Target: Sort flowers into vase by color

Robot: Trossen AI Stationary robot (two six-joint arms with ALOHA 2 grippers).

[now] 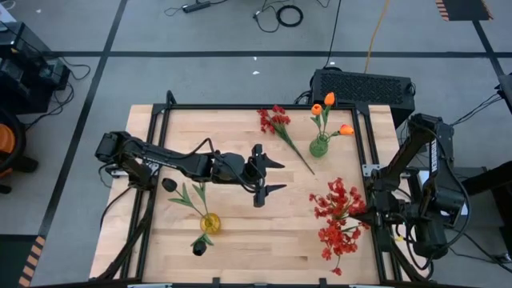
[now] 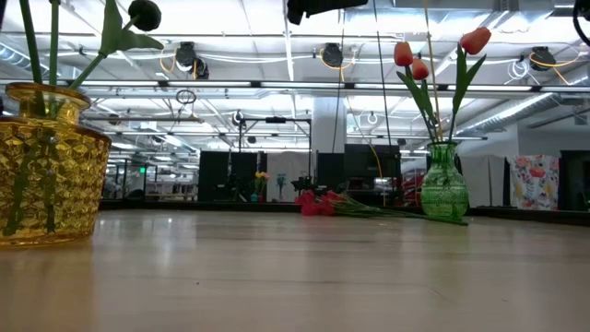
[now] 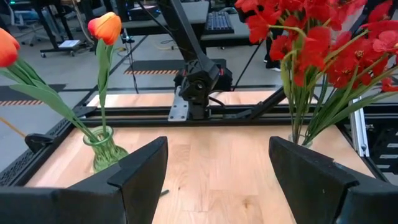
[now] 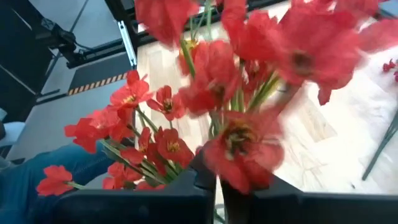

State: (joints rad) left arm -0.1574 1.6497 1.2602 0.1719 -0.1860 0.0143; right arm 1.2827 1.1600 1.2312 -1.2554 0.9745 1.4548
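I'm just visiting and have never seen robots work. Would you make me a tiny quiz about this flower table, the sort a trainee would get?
1. True or false: the orange tulips stand in the green vase.
2. Which flower lies loose on the table? A) an orange tulip B) a red flower stem C) a black tulip
3. Fill in: the left end effector hovers over the middle of the table with its fingers ____.

Key:
1. True.
2. B; it lies flat beside the green vase. The black tulips are in the yellow vase.
3. Open. The right end effector sits at the big red bunch.
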